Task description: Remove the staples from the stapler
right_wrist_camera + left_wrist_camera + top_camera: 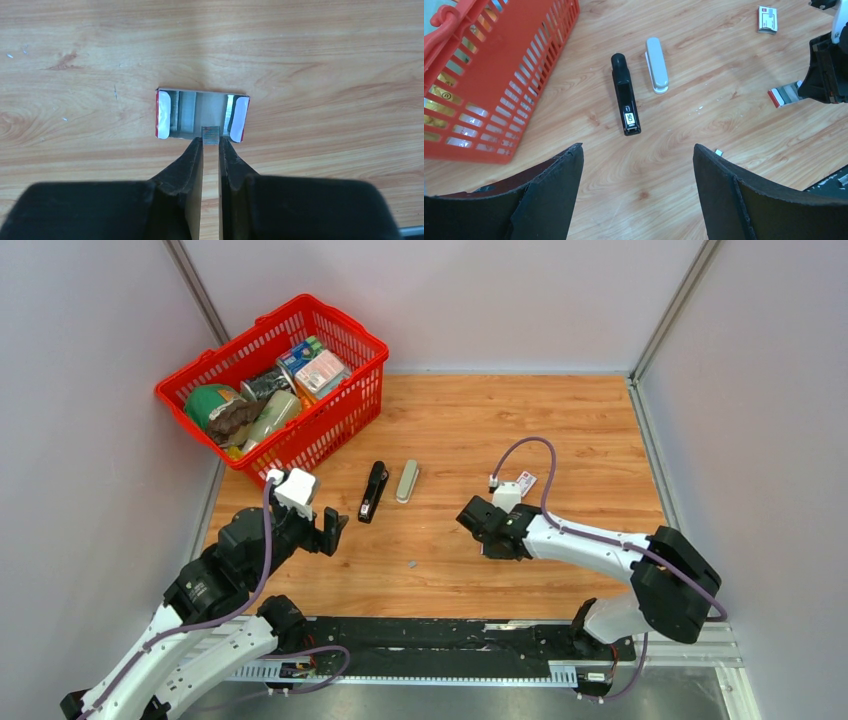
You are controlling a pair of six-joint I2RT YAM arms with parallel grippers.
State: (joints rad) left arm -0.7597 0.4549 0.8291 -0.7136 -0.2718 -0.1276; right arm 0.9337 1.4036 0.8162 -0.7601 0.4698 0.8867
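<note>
2 pincers are in view, and only 1 of them carries anything. Your left pincer (636,150) is spread wide and holds nothing; it sits short of the near end of the stapler (373,492), a little to its left in the top view, and does not touch it.

You will find the stapler lying flat on the table (600,420), its rounded end pointing away from the arm bases and a small white label near its near end. 1 grey-beige bar (406,481) lies just beside the stapler on its right, roughly parallel, with a thin gap between them. Left of the stapler and farther back stands the red basket (310,430), filled with assorted items.

Your right pincer (210,142) is well to the right of the stapler and slightly nearer the bases. Its fingers are drawn narrow and pinch a short strip of staples (210,135) at their tips. That strip sits at the near edge of a small open tray (163,111) with red ends and a silvery inside, which lies flat on the table.

1 tiny silvery piece (412,564) lies alone on the table, nearer the bases than the stapler and slightly to its right. Well right of the stapler, beyond the right pincer, you can see a small white-and-red box (525,481).
</note>
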